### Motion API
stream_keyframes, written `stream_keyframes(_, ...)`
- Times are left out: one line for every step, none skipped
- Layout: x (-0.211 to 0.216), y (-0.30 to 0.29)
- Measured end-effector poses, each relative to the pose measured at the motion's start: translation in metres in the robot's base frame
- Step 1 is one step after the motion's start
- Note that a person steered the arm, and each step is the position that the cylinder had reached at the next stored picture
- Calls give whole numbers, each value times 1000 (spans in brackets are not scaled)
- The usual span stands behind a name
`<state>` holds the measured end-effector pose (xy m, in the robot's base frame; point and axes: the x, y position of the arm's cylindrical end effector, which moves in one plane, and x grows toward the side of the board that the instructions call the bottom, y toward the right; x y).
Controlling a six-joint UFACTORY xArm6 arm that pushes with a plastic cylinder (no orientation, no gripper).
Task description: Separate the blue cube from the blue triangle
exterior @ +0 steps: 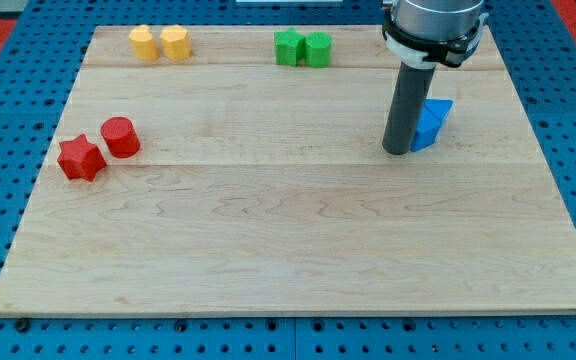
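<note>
The blue cube (427,129) and the blue triangle (439,107) lie touching each other at the view's upper right of the wooden board (288,230), the triangle just above the cube. My tip (397,151) rests on the board right against the cube's left side. The dark rod hides the left parts of both blue blocks.
A red star (80,158) and a red cylinder (120,137) lie at the view's left. Two yellow blocks (159,43) and two green blocks (302,48) sit along the top edge. Blue pegboard surrounds the board.
</note>
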<state>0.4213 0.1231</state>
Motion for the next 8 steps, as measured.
stream_keyframes(0, 0)
stream_keyframes(1, 12)
stream_keyframes(39, 74)
stream_keyframes(55, 103)
stream_keyframes(57, 154)
stream_keyframes(57, 169)
stream_keyframes(27, 175)
stream_keyframes(-28, 139)
